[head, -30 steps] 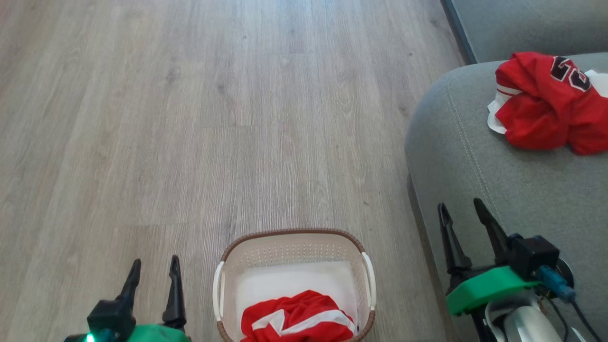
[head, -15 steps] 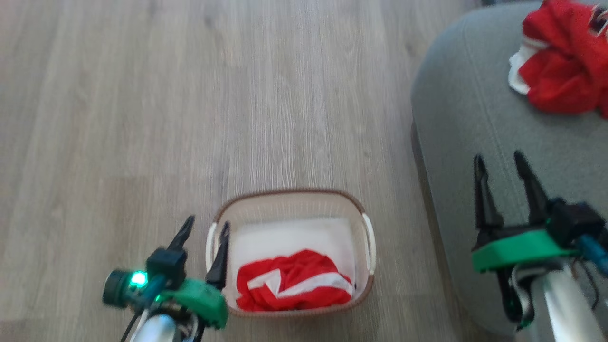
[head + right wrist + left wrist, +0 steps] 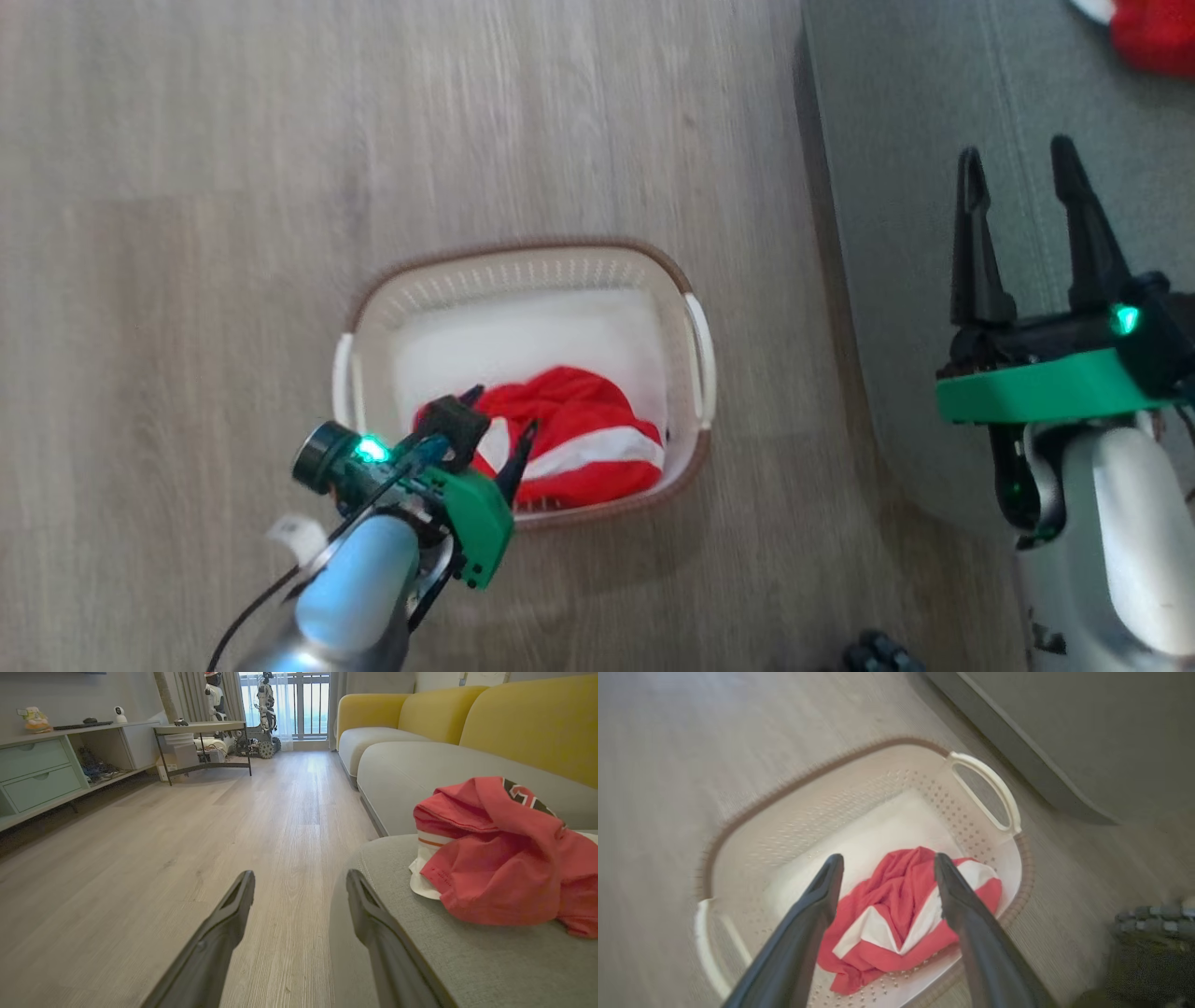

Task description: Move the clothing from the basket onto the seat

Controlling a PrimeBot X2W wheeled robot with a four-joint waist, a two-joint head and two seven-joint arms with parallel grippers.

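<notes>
Red jersey (image 3: 495,858) already lies on the seat (image 3: 467,961); the striped piece (image 3: 896,914) is left in the basket (image 3: 822,821), so I judge the job half done. My left claw (image 3: 887,858) tilts down into the basket, fingers spread either side of that cloth, gripping nothing. My right claw (image 3: 1018,154) hangs spread and empty over the seat's edge.
</notes>
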